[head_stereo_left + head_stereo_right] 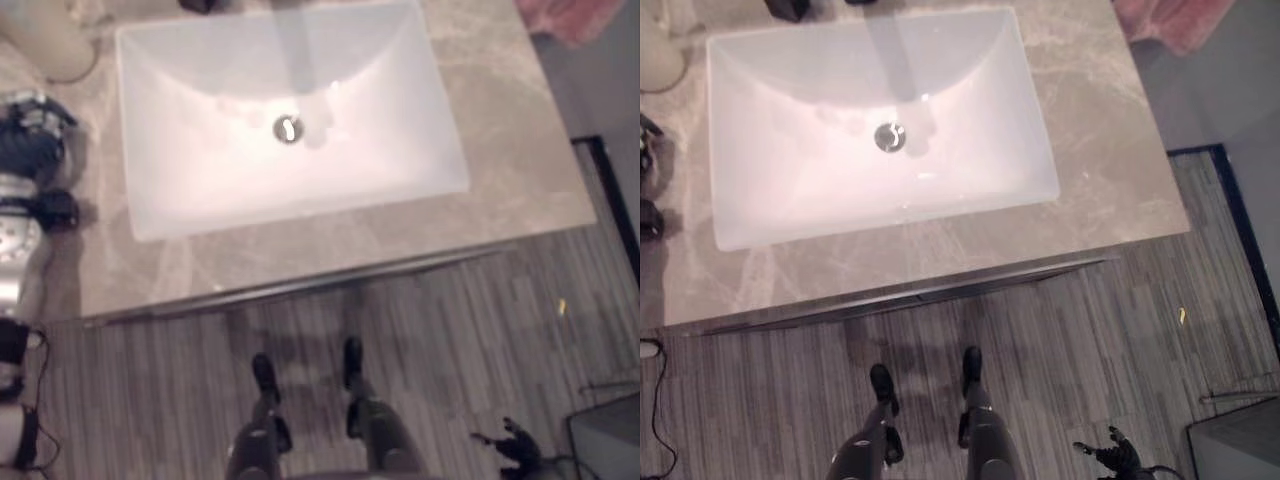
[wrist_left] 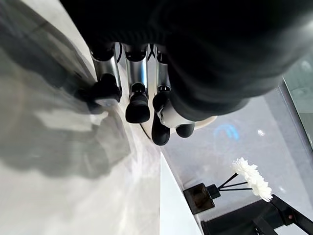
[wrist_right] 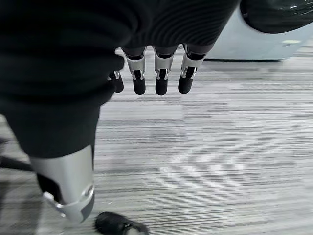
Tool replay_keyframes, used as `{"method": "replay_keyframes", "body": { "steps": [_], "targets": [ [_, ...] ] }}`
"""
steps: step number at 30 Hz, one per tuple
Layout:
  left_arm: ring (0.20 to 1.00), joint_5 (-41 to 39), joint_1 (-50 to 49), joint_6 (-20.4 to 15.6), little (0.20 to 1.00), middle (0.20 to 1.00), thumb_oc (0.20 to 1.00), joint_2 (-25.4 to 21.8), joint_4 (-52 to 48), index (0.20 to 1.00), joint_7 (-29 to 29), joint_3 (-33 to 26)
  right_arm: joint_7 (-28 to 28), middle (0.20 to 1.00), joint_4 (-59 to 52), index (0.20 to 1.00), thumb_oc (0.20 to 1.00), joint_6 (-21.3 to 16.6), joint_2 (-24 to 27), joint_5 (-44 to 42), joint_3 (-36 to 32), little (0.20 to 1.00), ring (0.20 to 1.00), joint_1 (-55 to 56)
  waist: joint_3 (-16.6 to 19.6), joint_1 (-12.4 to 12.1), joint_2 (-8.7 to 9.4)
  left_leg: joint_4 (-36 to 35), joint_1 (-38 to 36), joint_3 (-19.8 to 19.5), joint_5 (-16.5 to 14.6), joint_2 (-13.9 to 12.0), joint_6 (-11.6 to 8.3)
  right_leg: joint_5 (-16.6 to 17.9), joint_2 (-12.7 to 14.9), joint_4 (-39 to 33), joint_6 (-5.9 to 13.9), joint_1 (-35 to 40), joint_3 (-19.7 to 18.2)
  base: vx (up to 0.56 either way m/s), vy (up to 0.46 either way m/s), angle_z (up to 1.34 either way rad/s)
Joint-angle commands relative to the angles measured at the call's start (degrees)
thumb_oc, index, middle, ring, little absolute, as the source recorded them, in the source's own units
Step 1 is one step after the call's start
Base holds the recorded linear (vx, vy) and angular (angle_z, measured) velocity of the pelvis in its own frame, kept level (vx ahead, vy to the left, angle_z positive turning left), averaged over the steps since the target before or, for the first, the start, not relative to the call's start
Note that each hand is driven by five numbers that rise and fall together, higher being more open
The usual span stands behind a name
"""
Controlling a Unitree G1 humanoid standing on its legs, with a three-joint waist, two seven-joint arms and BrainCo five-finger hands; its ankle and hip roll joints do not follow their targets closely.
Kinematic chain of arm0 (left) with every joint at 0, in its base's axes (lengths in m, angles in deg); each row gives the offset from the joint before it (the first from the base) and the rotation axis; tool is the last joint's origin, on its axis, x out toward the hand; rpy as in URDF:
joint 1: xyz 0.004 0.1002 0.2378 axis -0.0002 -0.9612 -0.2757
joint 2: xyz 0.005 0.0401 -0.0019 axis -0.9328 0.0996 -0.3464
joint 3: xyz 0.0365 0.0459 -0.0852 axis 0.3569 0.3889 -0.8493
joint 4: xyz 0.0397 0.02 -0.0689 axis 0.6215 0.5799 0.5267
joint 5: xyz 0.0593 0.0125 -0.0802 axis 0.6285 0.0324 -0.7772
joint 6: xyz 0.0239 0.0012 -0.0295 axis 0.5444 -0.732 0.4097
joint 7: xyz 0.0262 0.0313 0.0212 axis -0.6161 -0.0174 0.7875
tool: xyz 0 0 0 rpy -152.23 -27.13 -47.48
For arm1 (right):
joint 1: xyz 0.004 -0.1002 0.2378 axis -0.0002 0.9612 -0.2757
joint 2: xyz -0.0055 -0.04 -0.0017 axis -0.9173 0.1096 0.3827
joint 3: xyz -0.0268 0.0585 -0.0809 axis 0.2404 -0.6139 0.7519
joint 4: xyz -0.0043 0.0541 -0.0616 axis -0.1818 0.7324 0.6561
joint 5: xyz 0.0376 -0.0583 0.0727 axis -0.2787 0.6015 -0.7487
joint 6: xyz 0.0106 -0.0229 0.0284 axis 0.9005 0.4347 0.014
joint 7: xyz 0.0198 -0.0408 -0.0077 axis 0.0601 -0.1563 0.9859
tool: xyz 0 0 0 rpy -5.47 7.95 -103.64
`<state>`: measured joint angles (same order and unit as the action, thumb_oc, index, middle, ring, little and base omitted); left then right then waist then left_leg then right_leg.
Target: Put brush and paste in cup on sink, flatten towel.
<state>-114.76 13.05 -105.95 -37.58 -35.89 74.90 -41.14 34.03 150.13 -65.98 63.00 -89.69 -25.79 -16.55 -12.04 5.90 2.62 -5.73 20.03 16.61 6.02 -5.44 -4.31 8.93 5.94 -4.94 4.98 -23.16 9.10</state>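
Observation:
A white rectangular sink (image 1: 180, 200) is set in a marble counter (image 1: 500, 170). A pale cup (image 1: 50, 45) stands at the counter's back left corner. A pink towel (image 1: 575, 18) lies bunched at the back right corner. My left hand (image 1: 35, 125) rests on the counter left of the sink, just in front of the cup; in its wrist view its fingers (image 2: 138, 105) are relaxed with their tips on the marble, holding nothing. My right hand (image 1: 510, 445) hangs low over the floor at the right, its fingers (image 3: 161, 78) straight and empty.
A faucet (image 1: 292, 45) reaches over the basin from the back. A dark diffuser bottle (image 2: 198, 196) with white flowers (image 2: 252, 178) stands behind the sink. A grey box (image 1: 605, 440) sits on the striped floor at the lower right, and a black frame (image 1: 608, 185) runs beside the counter.

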Motion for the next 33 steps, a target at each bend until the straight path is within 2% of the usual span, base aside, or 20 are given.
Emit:
{"method": "replay_keyframes", "body": {
  "steps": [1, 10, 14, 16, 23, 28, 31, 32, 33],
  "targets": [
    [0.2, 0.2, 5.3, -1.7, 0.2, 0.2, 0.2, -3.6, 4.8, 0.2, -2.0, 2.2, -0.7, 1.0, 1.5, 1.0, 1.0, 0.0, 1.1, -2.2, -1.1, 1.0, 1.0, 2.2, -1.0, 0.8, -0.45, 0.7, -0.4, -3.1, -3.0, 0.7, 0.21, 1.6, 2.2, -0.1, 4.73, 1.3, 0.4, 0.03, 0.018, -0.02],
    [0.2, 0.1, 14.3, -1.4, 0.2, 0.2, 0.2, -7.3, 8.6, 0.2, -1.9, 9.0, 0.2, 1.0, 1.3, 1.0, 1.0, -0.7, 0.6, -7.1, -2.4, 1.0, 1.0, 2.5, -1.1, 1.7, -0.55, 0.7, 1.9, -3.2, -2.8, 0.7, 0.02, 1.9, 2.1, -0.1, 4.97, -1.0, 0.0, 0.03, 0.014, -0.01],
    [0.2, 0.1, 14.7, -1.4, 0.2, 0.2, 0.2, -7.3, 8.7, 0.2, -1.9, 9.3, 0.2, 1.0, 1.3, 1.0, 1.0, -0.7, 0.5, -7.1, -2.4, 1.0, 1.0, 2.5, -1.1, 1.6, -0.51, 0.7, 1.9, -3.3, -2.8, 0.7, 0.02, 1.9, 2.1, -0.1, 4.97, -1.1, 0.0, 0.01, 0.002, 0.0],
    [0.2, 0.4, 21.9, -1.3, 0.2, 0.2, 0.2, -7.7, 12.0, 0.2, -2.3, 14.7, 0.3, 1.0, 2.1, 1.0, 1.0, -0.9, 0.7, -7.8, -2.0, 1.0, 1.0, 2.6, -1.4, 2.1, -1.06, 0.7, 3.1, -3.8, -2.9, 1.0, -0.06, 2.3, 2.0, -0.1, 5.19, -2.2, -0.3, 0.04, 0.022, 0.04],
    [0.2, 0.0, 29.0, -1.1, 0.2, 0.2, 0.2, -7.0, 16.4, 0.2, -2.4, 19.8, 0.1, 1.0, 1.6, 1.0, 1.0, -1.1, 0.8, -8.8, -1.7, 1.0, 1.0, 2.0, -1.6, 2.4, -0.99, 0.7, 4.5, -3.8, -2.8, 1.1, -0.08, 2.7, 1.7, -0.1, 5.34, -3.9, -1.1, 0.0, 0.006, -0.01],
    [0.2, 0.0, 26.1, -1.3, 0.2, 0.2, 0.2, -6.3, 13.9, 0.2, -1.8, 18.6, 0.0, 1.0, 2.4, 1.0, 1.0, -0.8, 0.6, -8.7, -1.4, 1.0, 1.0, 2.0, -1.4, 2.2, -0.97, 0.7, 4.5, -3.8, -2.8, 1.2, 0.03, 2.8, 1.6, -0.1, 5.28, -4.1, -1.5, -0.01, 0.006, -0.03],
    [0.2, -0.5, 16.9, -1.7, 0.2, 0.2, 0.2, -5.3, 6.0, 0.2, 0.0, 14.1, 0.3, 1.0, 3.2, 1.0, 1.0, -0.5, 0.4, -8.0, -1.7, 1.0, 1.0, 2.4, -1.2, 1.3, -1.05, 0.7, 2.4, -3.6, -3.2, 1.0, 0.07, 2.2, 1.6, -0.1, 4.85, -2.5, -1.5, -0.02, 0.003, -0.05],
    [0.2, -0.5, 16.5, -1.7, 0.2, 0.2, 0.2, -5.3, 5.8, 0.2, -0.1, 13.8, 0.3, 1.0, 3.3, 1.0, 1.0, -0.5, 0.5, -8.0, -1.7, 1.0, 1.0, 2.3, -1.0, 1.4, -1.09, 0.7, 2.7, -3.6, -3.1, 1.0, 0.09, 2.3, 1.7, -0.1, 4.83, -2.7, -1.6, -0.02, -0.004, -0.06],
    [0.2, -1.0, 11.3, -1.8, 0.2, 0.2, 0.2, -4.9, 2.6, 0.2, 1.2, 11.1, 0.4, 1.0, 3.4, 1.0, 1.0, -0.4, 0.7, -7.6, -2.2, 1.0, 1.0, 2.4, -0.6, 0.9, -1.12, 0.7, 1.8, -3.5, -3.3, 1.1, 0.14, 2.0, 1.8, -0.1, 4.67, -1.8, -1.3, -0.01, -0.003, -0.07]
  ]
}}
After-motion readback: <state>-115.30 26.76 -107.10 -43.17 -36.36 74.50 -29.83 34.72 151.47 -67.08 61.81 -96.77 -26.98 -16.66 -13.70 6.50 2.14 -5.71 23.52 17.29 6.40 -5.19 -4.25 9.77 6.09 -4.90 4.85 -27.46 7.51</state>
